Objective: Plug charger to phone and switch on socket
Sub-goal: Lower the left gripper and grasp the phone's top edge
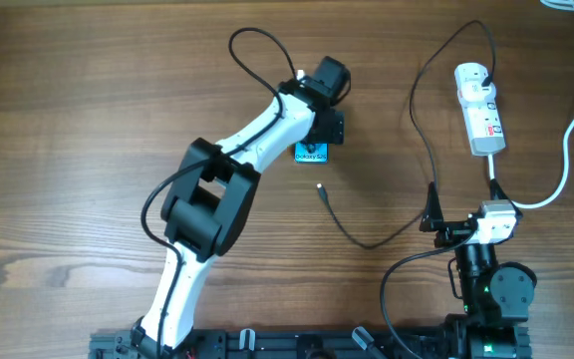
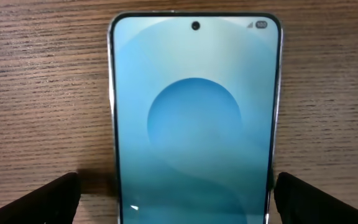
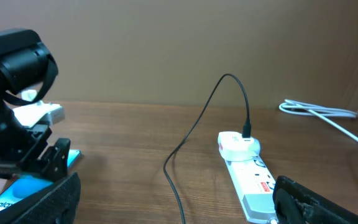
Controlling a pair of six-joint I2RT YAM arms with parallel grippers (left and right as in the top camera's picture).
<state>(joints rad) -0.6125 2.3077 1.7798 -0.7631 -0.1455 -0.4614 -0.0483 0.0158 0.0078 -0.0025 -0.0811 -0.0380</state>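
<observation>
The phone (image 2: 194, 118) lies flat on the wooden table with its cyan screen up; in the overhead view only its lower edge (image 1: 311, 153) shows under my left arm. My left gripper (image 2: 179, 182) is open, one finger on each side of the phone with a small gap on both sides; it also shows in the overhead view (image 1: 323, 133). The charger, a thin black cable (image 1: 422, 120), runs from a plug in the socket to its loose tip (image 1: 320, 186) just below the phone. The socket (image 1: 479, 110) is a white power strip at the upper right. My right gripper (image 1: 436, 221) is open and empty near the cable.
A thicker white cable (image 1: 571, 130) curves along the right edge of the table, seen also in the right wrist view (image 3: 328, 115). In that view the socket (image 3: 250, 180) lies ahead on the right, the left arm and phone (image 3: 17, 190) on the left.
</observation>
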